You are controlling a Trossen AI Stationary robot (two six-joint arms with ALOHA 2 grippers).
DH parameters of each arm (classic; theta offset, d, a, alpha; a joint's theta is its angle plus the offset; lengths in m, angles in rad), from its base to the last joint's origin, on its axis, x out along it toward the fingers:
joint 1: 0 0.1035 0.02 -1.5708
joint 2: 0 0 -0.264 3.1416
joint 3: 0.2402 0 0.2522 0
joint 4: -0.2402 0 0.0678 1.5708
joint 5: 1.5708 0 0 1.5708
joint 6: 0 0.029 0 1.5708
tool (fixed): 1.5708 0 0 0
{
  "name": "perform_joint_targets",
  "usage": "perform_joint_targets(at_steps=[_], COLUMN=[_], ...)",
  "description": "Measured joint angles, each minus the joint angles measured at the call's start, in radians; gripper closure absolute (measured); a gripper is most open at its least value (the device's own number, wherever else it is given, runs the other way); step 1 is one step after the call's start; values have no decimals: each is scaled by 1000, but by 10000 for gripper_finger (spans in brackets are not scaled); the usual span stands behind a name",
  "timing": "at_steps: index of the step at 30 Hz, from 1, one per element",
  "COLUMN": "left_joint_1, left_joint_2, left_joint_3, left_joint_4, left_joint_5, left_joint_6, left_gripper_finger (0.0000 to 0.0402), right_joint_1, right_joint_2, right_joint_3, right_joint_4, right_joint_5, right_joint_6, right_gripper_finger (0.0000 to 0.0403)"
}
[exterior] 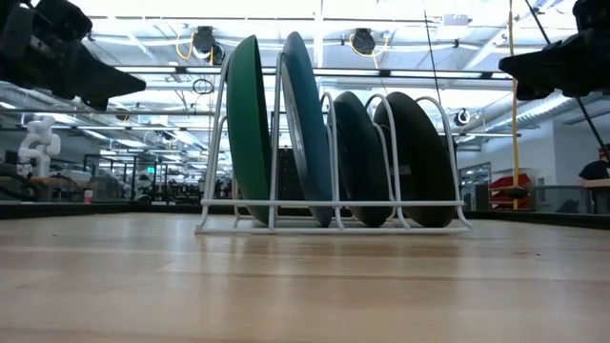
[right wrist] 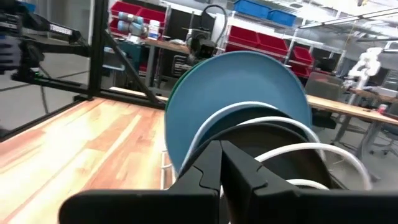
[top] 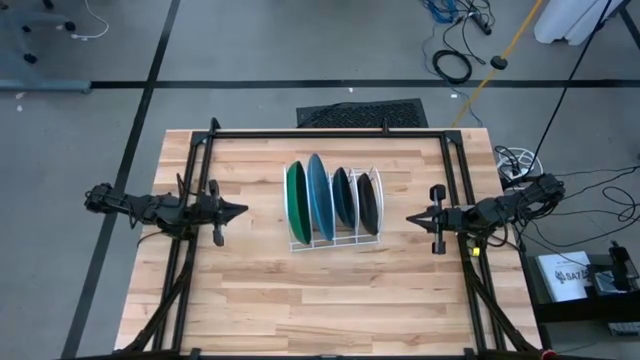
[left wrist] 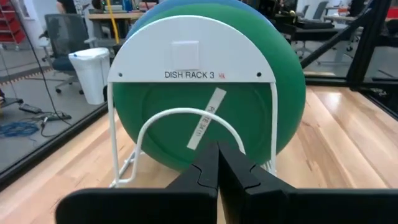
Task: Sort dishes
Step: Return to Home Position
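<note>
**Dishes all racked**

Green plate (top: 294, 203), light blue plate (top: 319, 197), dark teal plate (top: 343, 198) and black plate (top: 368, 203) stand on edge in the white rack (exterior: 334, 203), centre of the tabletop (top: 260, 300). Left gripper (top: 238, 210) and right gripper (top: 412, 218) hover either side, fingers together.

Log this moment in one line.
green, light blue, dark teal, black plates upright in white rack; left arm left of rack, jaws shut; right arm right of rack, jaws shut

In the left wrist view the green plate (left wrist: 249, 106) is hiding 3 plates behind it (the light blue plate (left wrist: 236, 4) is barely peeking over). The low view's edges are cropping the left gripper (exterior: 141, 87) and the right gripper (exterior: 503, 65).
</note>
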Motion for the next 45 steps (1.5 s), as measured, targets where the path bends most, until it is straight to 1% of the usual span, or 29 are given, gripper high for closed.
perform_joint_targets(at_steps=[4, 6, 9, 13, 15, 18, 22, 28, 32, 35, 37, 41, 45], left_joint_1=[0, 0, 0, 0, 0, 0, 0, 0, 0, 0, 1, 0, 0], left_joint_2=[0, 0, 0, 0, 0, 0, 0, 1, 2, 5, 5, 5, 5], left_joint_3=[0, 0, 0, 0, 0, 0, 0, 0, 2, 0, 0, 0, 0], left_joint_4=[-18, -24, -59, -80, -80, -81, -80, -88, -146, -103, -41, 68, 120], left_joint_5=[22, 32, 31, -43, -95, -151, -156, -156, -156, -157, -127, 36, 162], left_joint_6=[-3, -1, -14, -74, -81, -144, -208, -201, -201, -204, -148, -11, 49], left_gripper_finger=[400, 400, 400, 392, 383, 374, 370, 368, 368, 368, 368, 367, 367], right_joint_1=[0, 0, 0, 0, 0, 0, 0, 0, 0, 0, 0, 0, 0], right_joint_2=[0, 0, 1, 2, 2, 2, 2, 2, 2, 2, 2, 2, 2], right_joint_3=[0, 0, 0, 0, 0, 0, 0, 0, 0, 0, 0, 0, 0], right_joint_4=[-5, -5, -3, -2, -1, 7, 22, 16, 17, 16, 16, 16, 16], right_joint_5=[-54, -54, -18, -11, -12, -9, -12, -13, -13, -14, -14, -14, -14], right_joint_6=[9, 5, 12, 65, 72, 66, 74, 74, 74, 73, 73, 73, 73], right_gripper_finger=[403, 403, 403, 403, 403, 403, 403, 403, 403, 403, 403, 403, 403])
